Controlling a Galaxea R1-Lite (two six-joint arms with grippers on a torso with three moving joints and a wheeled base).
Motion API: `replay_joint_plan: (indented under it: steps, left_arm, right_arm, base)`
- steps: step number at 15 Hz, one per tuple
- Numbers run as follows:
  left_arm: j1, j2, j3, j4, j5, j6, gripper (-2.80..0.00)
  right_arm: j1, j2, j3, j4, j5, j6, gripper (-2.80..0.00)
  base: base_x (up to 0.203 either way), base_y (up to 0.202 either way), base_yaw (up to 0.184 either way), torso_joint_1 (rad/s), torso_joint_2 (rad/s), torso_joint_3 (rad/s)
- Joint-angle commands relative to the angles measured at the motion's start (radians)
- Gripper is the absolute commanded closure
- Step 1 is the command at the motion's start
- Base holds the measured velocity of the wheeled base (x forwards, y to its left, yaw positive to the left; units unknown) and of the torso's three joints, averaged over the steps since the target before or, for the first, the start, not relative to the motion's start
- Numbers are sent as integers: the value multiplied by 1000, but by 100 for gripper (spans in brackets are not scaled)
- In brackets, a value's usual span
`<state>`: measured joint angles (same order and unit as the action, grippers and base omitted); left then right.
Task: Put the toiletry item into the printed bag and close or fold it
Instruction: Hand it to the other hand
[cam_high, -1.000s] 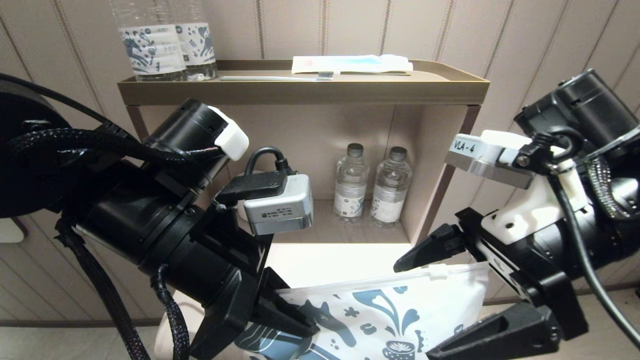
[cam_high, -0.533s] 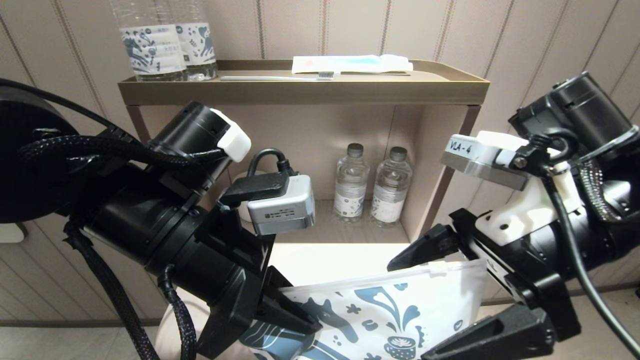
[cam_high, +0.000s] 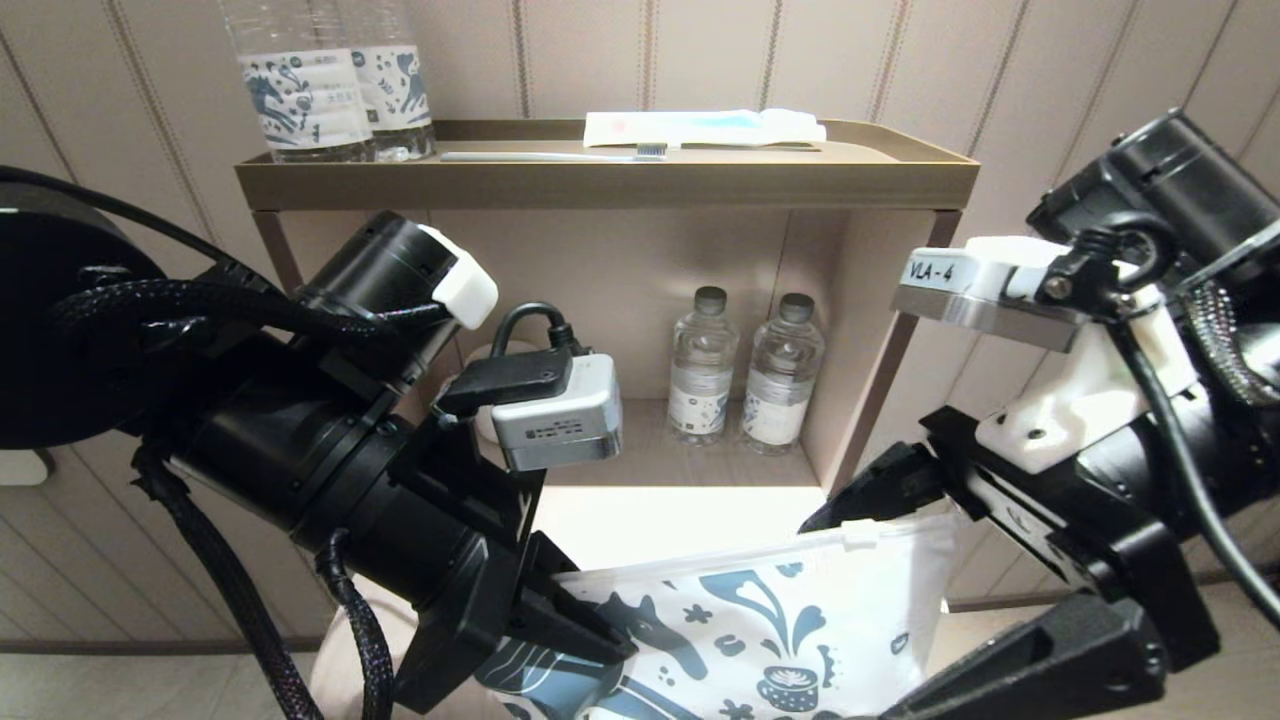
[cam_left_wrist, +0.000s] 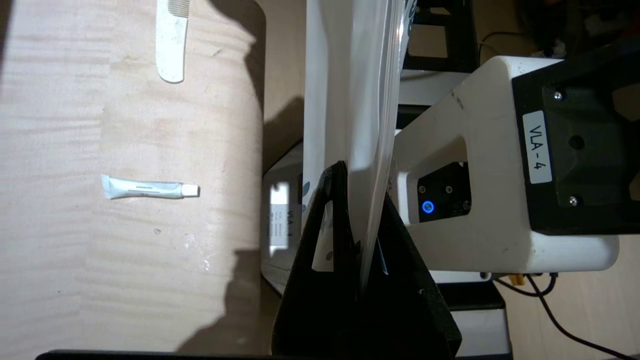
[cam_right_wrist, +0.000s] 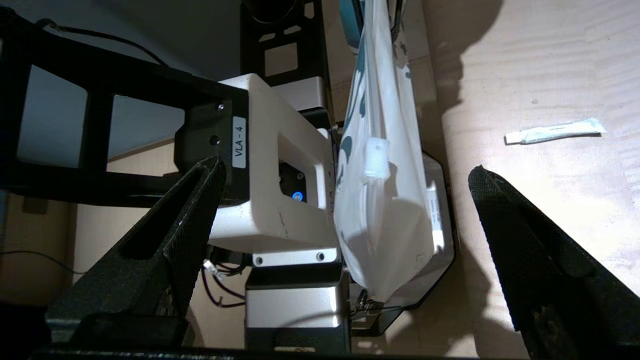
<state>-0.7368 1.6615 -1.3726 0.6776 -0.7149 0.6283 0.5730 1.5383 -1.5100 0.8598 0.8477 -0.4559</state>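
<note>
From the head camera, the left gripper (cam_high: 585, 640) is clamping the left edge of the printed bag (cam_high: 770, 640), which is hanging upright in front of the shelf unit (cam_high: 610, 185) with its zip strip along the top. The right gripper (cam_high: 960, 590) is standing spread wide around the bag's right end, one finger just above the zip slider (cam_high: 860, 535) and the other below; neither is pressing the plastic. On the top shelf, two water bottles (cam_high: 320, 90) are standing, and a toothbrush (cam_high: 555, 155) and a white packet (cam_high: 700, 127) are lying; two smaller bottles (cam_high: 745, 365) are standing in the compartment below. Through the left wrist camera, the black fingers (cam_left_wrist: 325, 250) are pinching the bag's edge (cam_left_wrist: 350, 100), and beyond it a small tube (cam_left_wrist: 150, 188) and the rounded end of a white comb (cam_left_wrist: 171, 37) are lying on the wooden table (cam_left_wrist: 75, 250). Through the right wrist camera, the bag (cam_right_wrist: 385, 200) is hanging free between the two parted fingers (cam_right_wrist: 530, 250), touching neither, with the tube (cam_right_wrist: 555, 131) lying on the table behind. I cannot tell whether anything is inside the bag.
</note>
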Motion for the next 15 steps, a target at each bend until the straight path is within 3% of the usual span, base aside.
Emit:
replay_joint_plan:
  steps: [1,12,13,14,15]
  left_arm:
    - [2,1,4,-13,-6,0,0]
    - [25,17,43,-85,-28,-4,0]
    - [27,18,41,-85,-28,-4,0]
    - [27,18,40,-85,-28,-4,0]
    - [27,18,40,-86,-28,-4,0]
  right_arm:
    - [1,43,-70,73,4,-15,-280]
    - [8,88,-49,62,14,-23,-280]
    - [7,89,-52,61,13,-24,-197]
    - [7,90,-60,61,11,-24,0]
    - [7,91,-63,61,11,-24,0]
  base:
    - [0,0,0,0,0,0]
    - [0,0,0,0,0,0]
    - [0,0,0,0,0,0]
    - [0,0,0,0,0,0]
    - [0,0,0,0,0,0]
